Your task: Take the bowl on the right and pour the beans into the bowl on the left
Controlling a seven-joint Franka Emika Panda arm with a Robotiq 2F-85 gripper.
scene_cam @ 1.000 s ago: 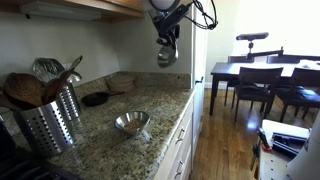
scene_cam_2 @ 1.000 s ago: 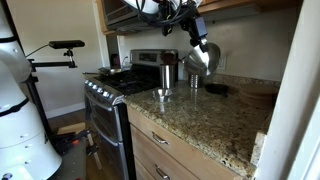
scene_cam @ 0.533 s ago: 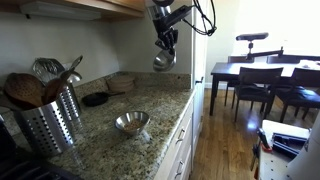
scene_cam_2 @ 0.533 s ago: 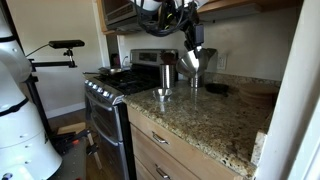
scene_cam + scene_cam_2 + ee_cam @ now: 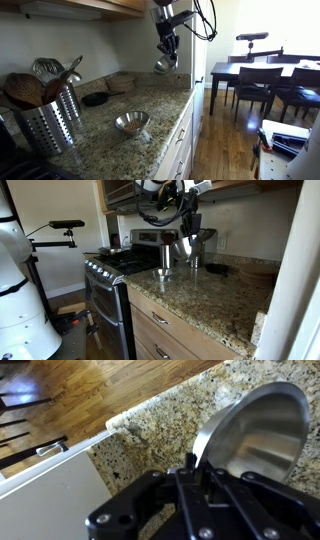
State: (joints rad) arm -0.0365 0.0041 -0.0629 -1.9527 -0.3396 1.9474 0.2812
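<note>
My gripper (image 5: 167, 47) is shut on the rim of a shiny metal bowl (image 5: 165, 63) and holds it tilted in the air above the granite counter (image 5: 150, 100). It also shows in an exterior view (image 5: 186, 245). In the wrist view the held bowl (image 5: 255, 435) fills the upper right, its rim pinched between my fingers (image 5: 195, 465); no beans are visible inside. A second metal bowl (image 5: 132, 123) stands on the counter near its front edge, also seen in an exterior view (image 5: 162, 274).
A perforated metal utensil holder (image 5: 48, 118) with wooden spoons stands on the counter. A dark dish (image 5: 95, 99) and a woven basket (image 5: 121, 82) sit by the wall. A stove (image 5: 110, 265) adjoins the counter. A dining table with chairs (image 5: 262, 80) stands beyond.
The held bowl has come down a little and shifted toward the counter's middle, with the arm following.
</note>
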